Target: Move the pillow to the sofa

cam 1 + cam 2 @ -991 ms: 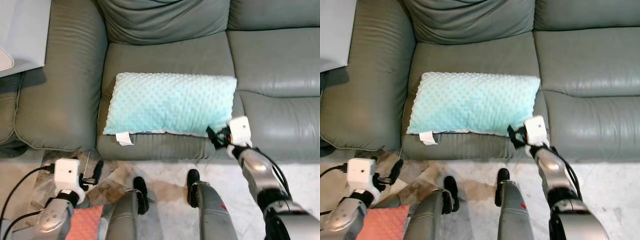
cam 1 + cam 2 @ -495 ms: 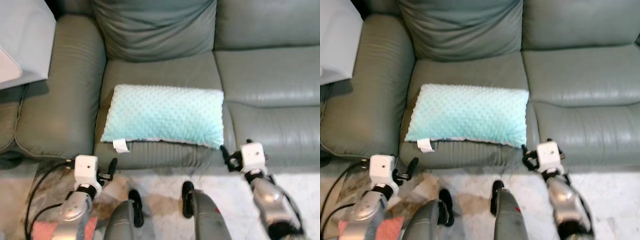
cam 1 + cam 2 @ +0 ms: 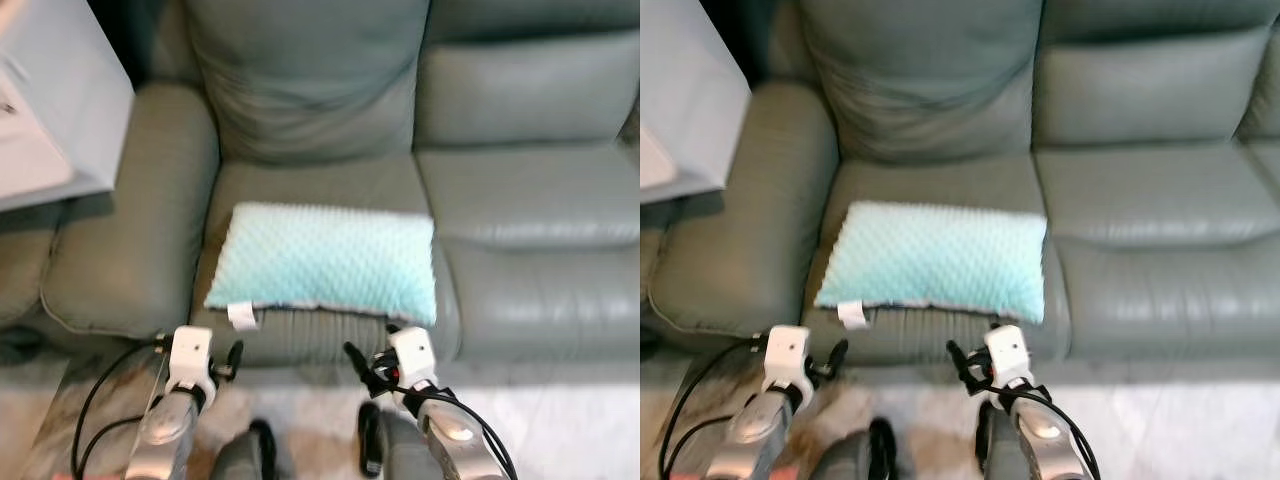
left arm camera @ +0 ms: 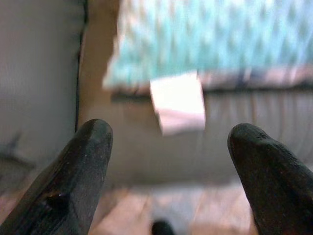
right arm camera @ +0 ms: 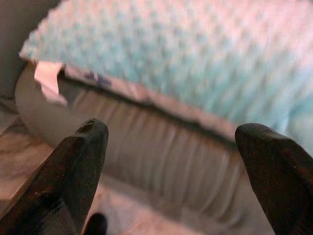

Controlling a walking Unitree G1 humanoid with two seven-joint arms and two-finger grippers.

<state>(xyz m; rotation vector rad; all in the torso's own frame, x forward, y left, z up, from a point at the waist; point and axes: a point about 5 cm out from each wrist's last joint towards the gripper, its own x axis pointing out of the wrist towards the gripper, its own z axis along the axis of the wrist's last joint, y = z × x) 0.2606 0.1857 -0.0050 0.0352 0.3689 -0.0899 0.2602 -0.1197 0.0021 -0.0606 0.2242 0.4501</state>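
A mint-green dotted pillow point(image 3: 325, 265) lies flat on the left seat cushion of the grey-green leather sofa point(image 3: 520, 190), its white tag point(image 4: 178, 100) hanging over the seat's front edge. Both grippers hover low in front of that edge, apart from the pillow. My left gripper point(image 3: 233, 357) is open below the pillow's left corner and faces the tag. Open too, my right gripper point(image 3: 356, 361) is below the pillow's right half. In the right wrist view the right gripper point(image 5: 171, 171) looks down at the pillow point(image 5: 186, 58) from just before the seat's front.
The sofa's left armrest point(image 3: 120, 240) bulges beside the pillow. A pale grey box-like surface point(image 3: 50, 110) stands at the far left. Marbled floor point(image 3: 300, 420) runs along the sofa front, with my dark feet point(image 3: 262, 440) on it. Cables trail from the left arm.
The camera has pulled back and risen, showing more sofa. My right gripper left the pillow's right corner and swung left, low before the seat. The left gripper sank toward the seat edge.
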